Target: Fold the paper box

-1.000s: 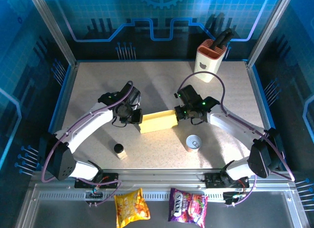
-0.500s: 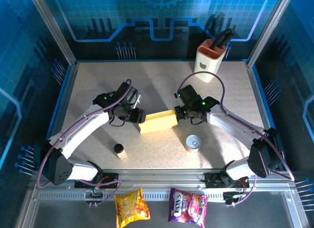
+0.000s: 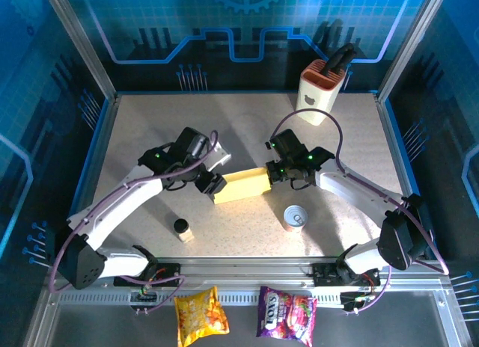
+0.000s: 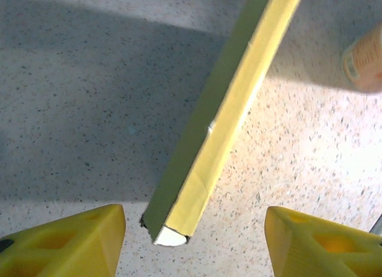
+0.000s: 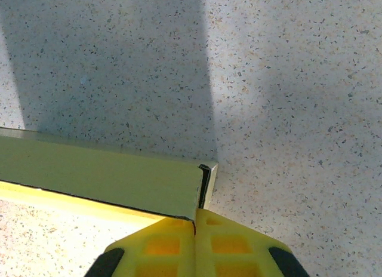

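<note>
1. Paper box: lies mid-table between both grippers, with the tin can to its near right. I judge it light, thin card that creases easily and is best held by the end walls.
2. Left gripper: jaws apart, straddling the box's left end without touching it.
3. Right gripper: fingers pressed together at the box's right corner. I cannot tell whether they pinch a wall.
4. Since a second ago, the left gripper has opened and its arm has swung. The box is unmoved.

The speckled beige table in front of me carries four things. The yellow paper box lies at its middle. A tin can stands nearer me, a small black-capped jar front-left, and a cream knife block at the far right.
</note>
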Controlling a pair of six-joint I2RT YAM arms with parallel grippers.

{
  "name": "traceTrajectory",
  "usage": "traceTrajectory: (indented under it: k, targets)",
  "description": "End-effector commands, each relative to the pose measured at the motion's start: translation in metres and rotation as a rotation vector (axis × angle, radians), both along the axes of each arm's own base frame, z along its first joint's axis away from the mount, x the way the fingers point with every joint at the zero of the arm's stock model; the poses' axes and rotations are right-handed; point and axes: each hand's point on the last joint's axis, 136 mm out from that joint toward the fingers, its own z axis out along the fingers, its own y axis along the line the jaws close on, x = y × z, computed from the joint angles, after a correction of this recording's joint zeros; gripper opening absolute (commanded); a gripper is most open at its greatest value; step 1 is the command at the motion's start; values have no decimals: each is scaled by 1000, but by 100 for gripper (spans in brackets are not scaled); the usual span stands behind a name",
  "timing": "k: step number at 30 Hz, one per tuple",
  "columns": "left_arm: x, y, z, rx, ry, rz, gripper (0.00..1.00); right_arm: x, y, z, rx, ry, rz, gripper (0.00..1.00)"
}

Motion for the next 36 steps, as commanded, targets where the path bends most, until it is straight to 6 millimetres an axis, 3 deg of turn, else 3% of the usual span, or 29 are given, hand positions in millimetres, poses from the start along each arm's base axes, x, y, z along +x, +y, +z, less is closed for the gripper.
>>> traceTrajectory:
  k: [1,7,14,17,27,36]
  targets:
    - [-8,-6,-7,62,-143,-239,64,-11,3,-9,-24,55,18,0]
    - [-4,-4,-27,157,-292,-352,69,-10,5,-9,-23,58,22,0]
    - [-1,-1,-45,242,-367,-387,68,-10,5,-9,-24,57,21,0]
    - [1,1,-48,275,-400,-388,64,-10,5,-10,-22,60,19,0]
    - [3,7,-55,319,-394,-377,38,-12,3,-10,-25,59,18,0]
    - [1,7,-64,323,-348,-366,37,-12,3,-3,-12,45,19,1]
